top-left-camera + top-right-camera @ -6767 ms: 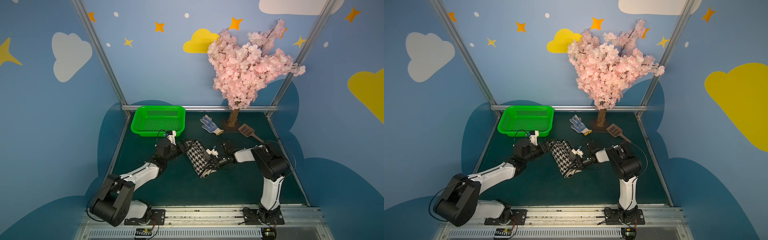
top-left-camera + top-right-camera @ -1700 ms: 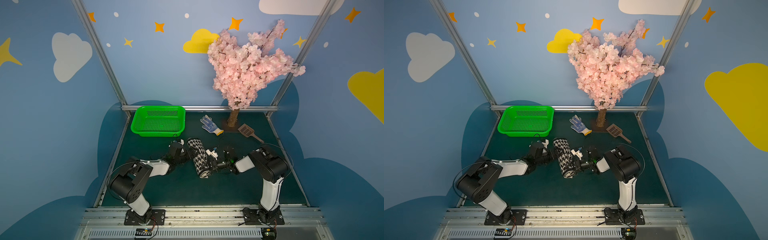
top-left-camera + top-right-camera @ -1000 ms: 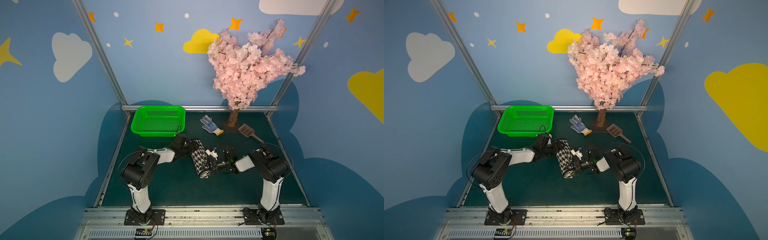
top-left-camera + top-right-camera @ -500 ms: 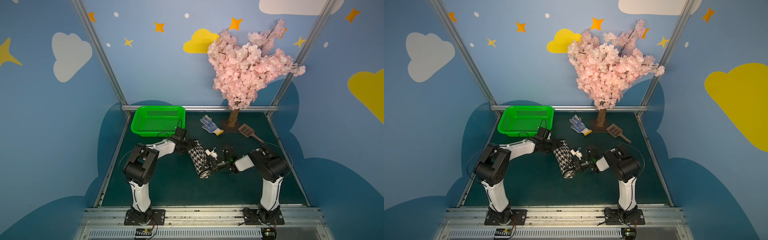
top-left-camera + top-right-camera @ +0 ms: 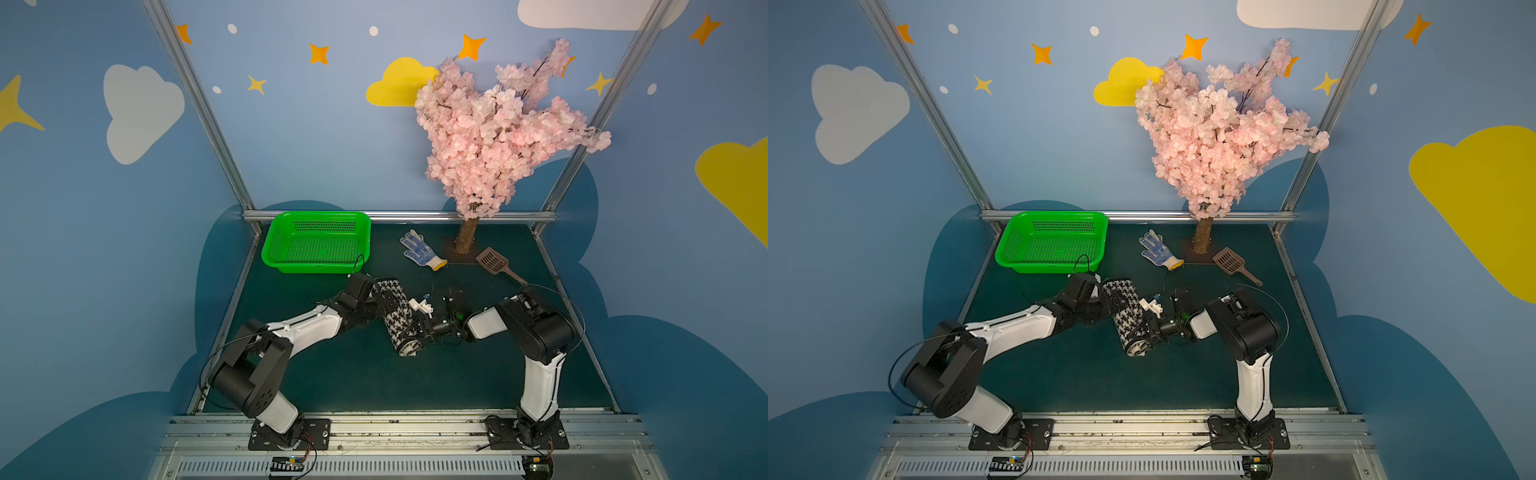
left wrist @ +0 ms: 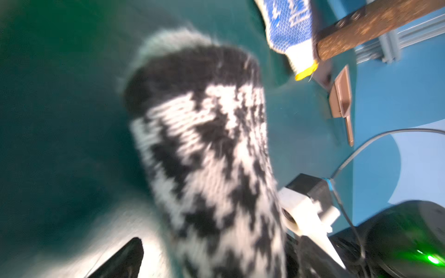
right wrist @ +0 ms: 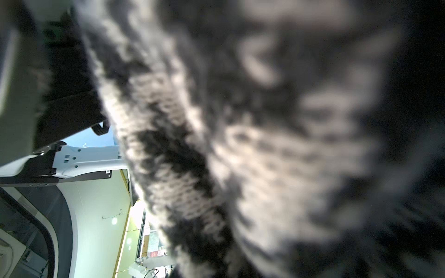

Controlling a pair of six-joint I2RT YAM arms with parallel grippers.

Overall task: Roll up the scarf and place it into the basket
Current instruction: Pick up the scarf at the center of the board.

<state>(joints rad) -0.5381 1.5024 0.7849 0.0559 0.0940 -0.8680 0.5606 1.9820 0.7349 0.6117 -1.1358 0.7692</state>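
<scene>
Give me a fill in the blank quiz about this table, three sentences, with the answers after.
The rolled scarf is patterned black and ____.
The basket is coloured bright ____.
Between the basket and the trunk of the tree lies a dotted ____.
Missing words: white, green, glove.

Two high front top views down over the whole table (image 5: 353, 374); both wrist views close against the scarf (image 6: 212, 168).

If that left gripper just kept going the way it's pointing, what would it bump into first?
Most likely the scarf: the left gripper points at the roll's far end, very close. Whether they touch, I can't tell.
</scene>
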